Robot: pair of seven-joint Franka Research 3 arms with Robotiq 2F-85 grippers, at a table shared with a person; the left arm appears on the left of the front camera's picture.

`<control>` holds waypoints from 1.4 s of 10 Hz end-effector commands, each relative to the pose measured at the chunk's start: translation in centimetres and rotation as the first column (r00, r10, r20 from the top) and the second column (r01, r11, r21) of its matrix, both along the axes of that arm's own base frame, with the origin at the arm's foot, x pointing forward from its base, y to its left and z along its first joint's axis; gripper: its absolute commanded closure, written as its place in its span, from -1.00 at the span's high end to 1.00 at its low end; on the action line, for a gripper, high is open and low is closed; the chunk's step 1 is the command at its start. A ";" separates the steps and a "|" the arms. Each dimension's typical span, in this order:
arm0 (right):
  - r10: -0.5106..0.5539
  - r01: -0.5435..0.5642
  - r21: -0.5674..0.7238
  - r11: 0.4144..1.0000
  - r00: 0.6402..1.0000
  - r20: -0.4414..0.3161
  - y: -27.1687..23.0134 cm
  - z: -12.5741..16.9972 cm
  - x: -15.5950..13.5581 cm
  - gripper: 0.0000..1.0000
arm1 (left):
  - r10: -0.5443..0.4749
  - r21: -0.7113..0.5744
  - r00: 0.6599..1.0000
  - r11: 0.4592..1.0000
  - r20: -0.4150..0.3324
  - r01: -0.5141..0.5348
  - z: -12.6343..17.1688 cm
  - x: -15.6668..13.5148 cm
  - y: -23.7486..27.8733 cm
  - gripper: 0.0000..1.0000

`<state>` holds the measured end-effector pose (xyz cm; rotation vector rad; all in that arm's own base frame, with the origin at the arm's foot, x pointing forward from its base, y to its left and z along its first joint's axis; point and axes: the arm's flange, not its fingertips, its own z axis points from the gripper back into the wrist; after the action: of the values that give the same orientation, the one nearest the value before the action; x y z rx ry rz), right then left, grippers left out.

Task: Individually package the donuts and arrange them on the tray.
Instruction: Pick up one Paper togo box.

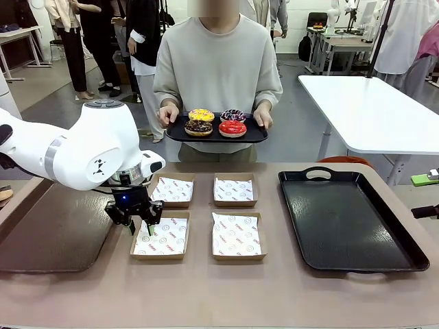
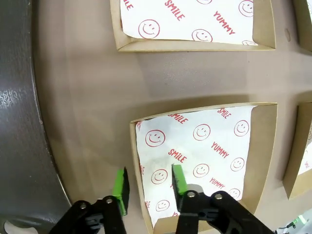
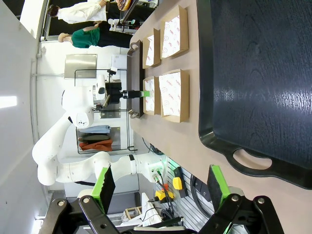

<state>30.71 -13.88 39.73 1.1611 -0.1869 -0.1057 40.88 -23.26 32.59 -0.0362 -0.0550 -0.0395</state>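
Near-left box (image 1: 164, 241) wall straddled by left gripper (image 2: 147, 181), jaws half-wide, nothing clamped. Right gripper (image 3: 162, 170) spread wide, empty. Box handling judged underway, donuts (image 1: 215, 122) not boxed; closing onto wall called for next.

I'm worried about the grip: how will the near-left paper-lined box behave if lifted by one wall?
Probably light and a bit floppy: the box is thin, shallow cardboard, so a one-wall pinch by the left gripper may tilt it. Its loose paper liner could slip or lift.
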 end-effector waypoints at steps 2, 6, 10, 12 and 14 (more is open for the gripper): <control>-0.003 0.003 0.008 1.000 1.000 0.005 0.1 0.1 0.1 1.00 | 0.028 0.011 1.000 1.000 -0.008 -0.028 0.1 0.2 -0.7 -1.00; -0.003 0.003 0.008 1.000 1.000 0.005 0.1 0.1 0.1 1.00 | 0.031 0.016 0.999 0.999 -0.010 -0.031 0.3 0.2 -0.6 -1.00; -0.003 0.003 0.008 1.000 1.000 0.005 0.1 0.1 0.1 1.00 | -0.031 -0.046 0.996 0.999 -0.084 0.027 5.3 -1.1 -1.0 -1.00; -0.003 0.003 0.008 1.000 1.000 0.005 0.1 0.1 0.1 1.00 | -0.026 -0.041 0.999 0.999 -0.023 0.025 10.7 -2.9 -1.2 -1.00; -0.003 0.003 0.008 1.000 1.000 0.005 0.1 0.1 0.1 1.00 | 0.001 -0.036 0.999 0.999 0.043 0.001 14.9 -3.1 -1.6 -1.00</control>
<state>30.71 -13.89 39.72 1.1612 -0.1868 -0.1060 37.53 -25.01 46.60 -0.0842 -0.0752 -0.0655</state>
